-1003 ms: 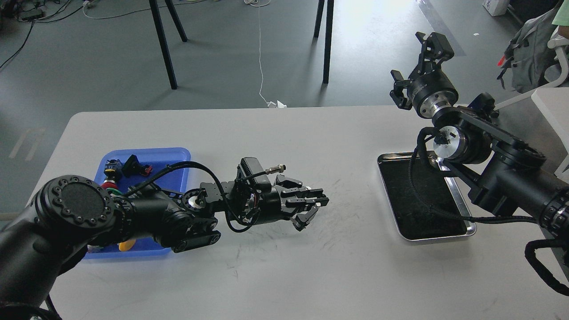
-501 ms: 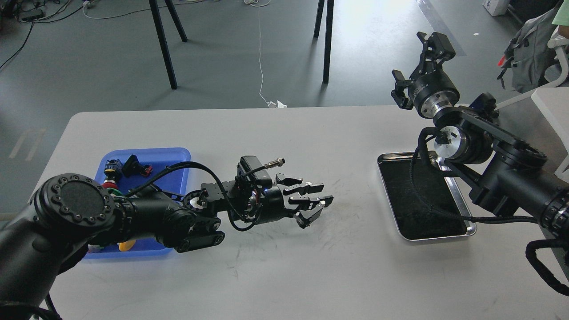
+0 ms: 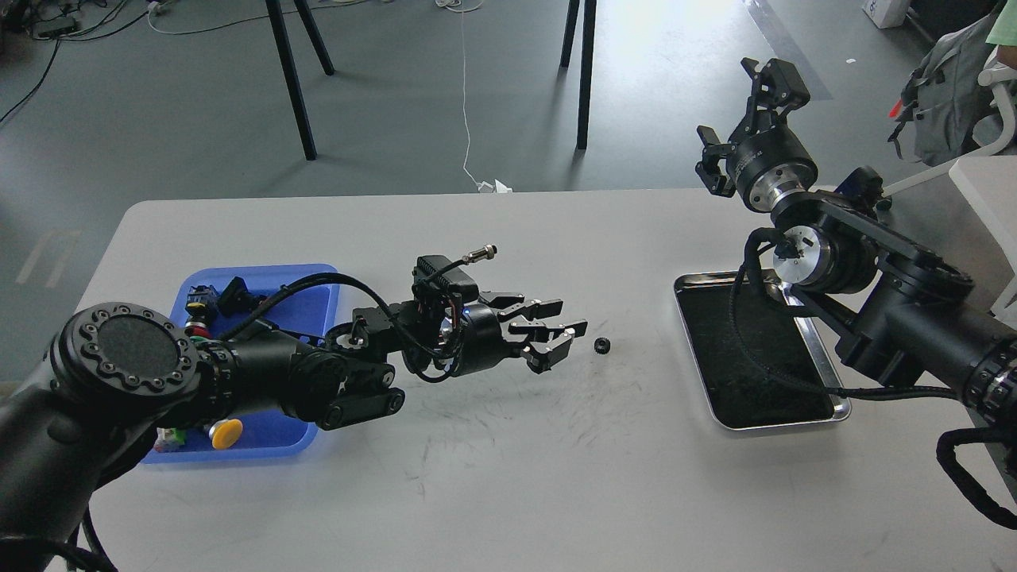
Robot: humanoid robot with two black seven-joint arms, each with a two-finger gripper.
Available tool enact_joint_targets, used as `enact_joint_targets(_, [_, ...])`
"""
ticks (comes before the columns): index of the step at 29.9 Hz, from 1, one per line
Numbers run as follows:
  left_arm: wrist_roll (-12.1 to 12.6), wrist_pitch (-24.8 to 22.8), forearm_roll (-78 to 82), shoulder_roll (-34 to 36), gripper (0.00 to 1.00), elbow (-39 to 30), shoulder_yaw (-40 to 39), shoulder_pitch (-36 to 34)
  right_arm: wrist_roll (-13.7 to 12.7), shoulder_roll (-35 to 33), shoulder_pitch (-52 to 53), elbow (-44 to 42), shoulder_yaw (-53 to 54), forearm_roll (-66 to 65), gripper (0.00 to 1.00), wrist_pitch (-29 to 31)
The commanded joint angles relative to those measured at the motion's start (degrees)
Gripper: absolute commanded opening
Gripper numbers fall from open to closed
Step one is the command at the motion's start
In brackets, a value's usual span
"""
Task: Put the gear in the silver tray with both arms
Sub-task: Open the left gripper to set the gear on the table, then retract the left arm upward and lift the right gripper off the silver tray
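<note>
Lying on the white table (image 3: 508, 477), a small black gear (image 3: 602, 345) sits just beyond the fingertips of the left gripper (image 3: 556, 338), apart from them with a sliver of tabletop showing between. That gripper is released: its fingers (image 3: 534, 306) are spread, pointing toward the right side of the table, and nothing is held between them. The left arm (image 3: 262, 373) reaches in low from the left edge, passing over the near corner of a blue plastic tray (image 3: 314, 278) that holds an assortment of small parts, among them a yellow button (image 3: 225, 431). The gear rests on bare tabletop between the left gripper and the silver tray (image 3: 838, 413), closer to the gripper than to the tray. The silver tray lies flat toward the right side of the table, its dark inner surface showing no gear. The right arm (image 3: 898, 318) comes in from the right and crosses above the far right corner of the tray, with a black cable looping down over the tray's interior. The right gripper (image 3: 743, 111) is lifted high, beyond the table's far edge in this view, its fingers parted and gripping nothing, well apart from the gear.
</note>
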Motion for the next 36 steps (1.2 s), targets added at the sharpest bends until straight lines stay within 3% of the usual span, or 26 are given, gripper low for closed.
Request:
enact_joint_targets(1, [0.0, -5.64, -8.63, 2.6, 0.81, 1.35, -4.4, -1.28, 0.09, 0.07, 0.11, -0.01, -0.17, 0.09, 0.99, 0.41])
enact_joint_targets(4, [0.0, -7.77, -16.81, 4.01, 0.98, 2.14, -6.61, -2.08, 0.0, -0.28, 1.25, 0.17, -3.41, 0.27, 0.99, 0.58])
enact_joint_targets(17, [0.0, -11.91, -30.89, 8.85, 0.98, 4.51, -14.17, -4.37, 0.44, -1.69, 9.68, 3.07, -21.96, -1.05, 0.99, 2.34])
enact_joint_targets(20, [0.0, -14.79, -32.21, 9.46, 0.98, 6.36, -15.92, -4.89, 0.61, -1.78, 11.97, 3.94, -25.39, -4.12, 0.99, 2.34])
enact_joint_targets(28, [0.0, -22.88, -38.1, 11.49, 0.98, 6.89, -31.03, -4.63, 0.79, -3.53, 16.89, 6.23, -32.77, -8.17, 0.98, 1.64])
enact_joint_targets(36, [0.0, -22.89, -38.89, 11.22, 0.98, 8.3, -32.01, -4.28, 0.44, -6.43, 21.46, 11.77, -39.63, -15.8, 0.98, 1.73])
